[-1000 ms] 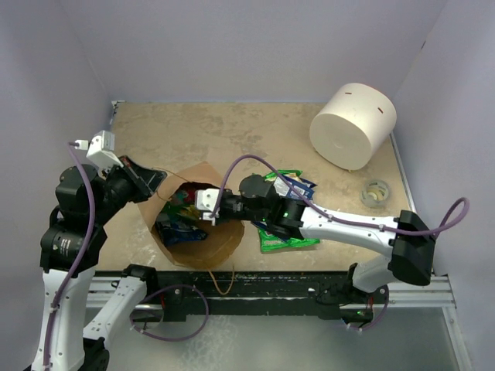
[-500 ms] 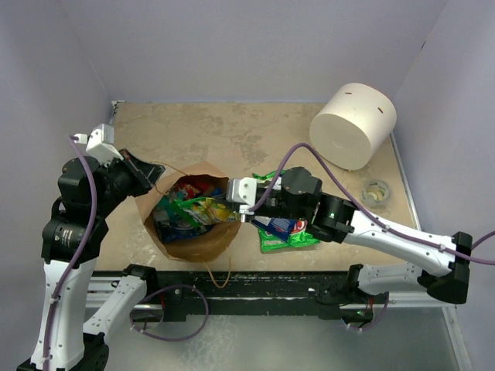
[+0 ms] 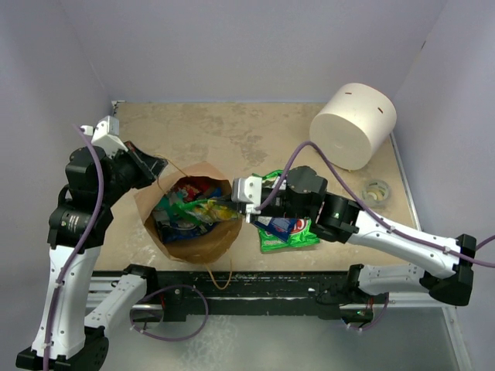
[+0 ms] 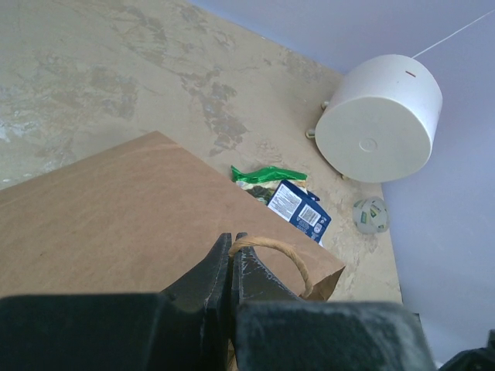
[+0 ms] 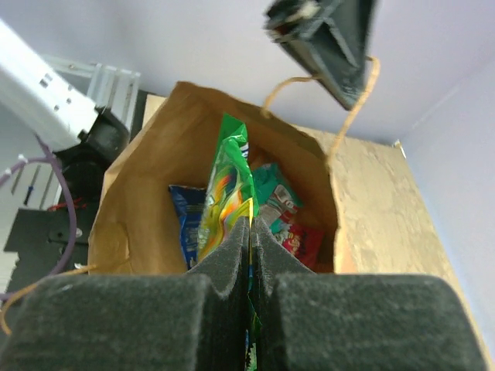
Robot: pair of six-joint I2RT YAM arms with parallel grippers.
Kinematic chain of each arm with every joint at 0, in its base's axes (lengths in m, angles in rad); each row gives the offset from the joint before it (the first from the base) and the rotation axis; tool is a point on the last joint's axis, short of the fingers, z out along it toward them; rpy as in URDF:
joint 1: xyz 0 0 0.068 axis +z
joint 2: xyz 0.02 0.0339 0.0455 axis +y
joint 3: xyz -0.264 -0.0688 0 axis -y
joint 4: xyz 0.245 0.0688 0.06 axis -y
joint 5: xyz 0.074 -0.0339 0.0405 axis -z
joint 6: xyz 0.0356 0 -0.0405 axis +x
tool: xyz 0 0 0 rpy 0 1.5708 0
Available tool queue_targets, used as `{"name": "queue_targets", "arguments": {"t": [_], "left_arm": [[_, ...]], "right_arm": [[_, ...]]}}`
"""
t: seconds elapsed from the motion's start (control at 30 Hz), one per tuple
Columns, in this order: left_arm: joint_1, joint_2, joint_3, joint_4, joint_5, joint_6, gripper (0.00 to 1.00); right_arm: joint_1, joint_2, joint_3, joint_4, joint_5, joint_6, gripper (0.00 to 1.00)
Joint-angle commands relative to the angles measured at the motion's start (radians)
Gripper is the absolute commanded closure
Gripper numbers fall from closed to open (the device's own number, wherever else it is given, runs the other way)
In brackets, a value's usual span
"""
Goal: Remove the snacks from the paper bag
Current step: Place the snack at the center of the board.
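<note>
Right, counts first: 1 paper bag (image 3: 193, 246), near-left part of the table (image 3: 232, 131), mouth gaping twd the overhead cam. Snacks in it, 4 seen from the right wrist cam: 1 yellow-green packet (image 5: 224, 185), 1 blue packet (image 5: 182, 218), 1 teal packet (image 5: 272, 190), 1 red packet (image 5: 303, 241). More snacks lie outside, just right of the bag, partly under the right arm: green packet (image 3: 285, 242) and blue-and-white packet (image 3: 289, 226) for sure, exact no. unclear. Also 1 white cylinder (image 3: 352, 127) on its side at far right and 1 tape roll (image 3: 377, 193) near it.

Arms: the left one stands tall from its base, elbow up, wrist bent over the bag's far-left rim. Left gripper (image 4: 230, 251) is pinched tight on the tan handle (image 4: 272, 247), loop lifted. The right one stretches low across from the right, wrist level w/ the bag mouth, fingers aimed left. Right gripper (image 5: 249, 232) is clamped on the yellow-green packet's end; the rest of the packet sits inside the mouth.
</note>
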Motion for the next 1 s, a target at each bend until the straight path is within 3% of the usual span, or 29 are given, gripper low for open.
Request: {"name": "queue_targets", "arguments": {"t": [0.0,0.13,0.23,0.4,0.5,0.7,0.8,0.93,0.97], "left_arm": [[-0.001,0.001,0.020,0.076,0.017,0.002,1.00],[0.000,-0.005,0.027,0.077,0.003,0.016,1.00],[-0.001,-0.008,0.033,0.074,-0.012,0.023,1.00],[-0.001,0.008,0.037,0.070,-0.017,0.023,1.00],[-0.001,0.015,0.036,0.066,-0.022,0.023,1.00],[-0.001,0.039,0.037,0.065,-0.021,0.027,1.00],[-0.001,0.053,0.042,0.063,-0.011,0.028,1.00],[-0.001,0.062,0.047,0.057,-0.002,0.026,1.00],[-0.001,0.063,0.047,0.057,0.000,0.027,1.00]], "right_arm": [[0.002,-0.011,-0.103,0.203,-0.174,-0.139,1.00],[0.000,-0.008,-0.125,0.191,-0.271,-0.406,1.00],[0.000,-0.017,-0.085,0.043,-0.275,-0.620,1.00],[-0.012,-0.104,-0.015,-0.129,-0.215,-0.704,1.00],[-0.033,-0.155,0.057,-0.190,-0.169,-0.598,1.00],[-0.034,-0.277,0.066,-0.141,0.134,-0.347,1.00],[-0.035,-0.261,0.139,-0.204,0.405,-0.137,1.00],[-0.054,-0.183,0.243,-0.405,0.884,0.284,1.00],[-0.075,-0.160,0.266,-0.478,0.941,0.368,1.00]]}}
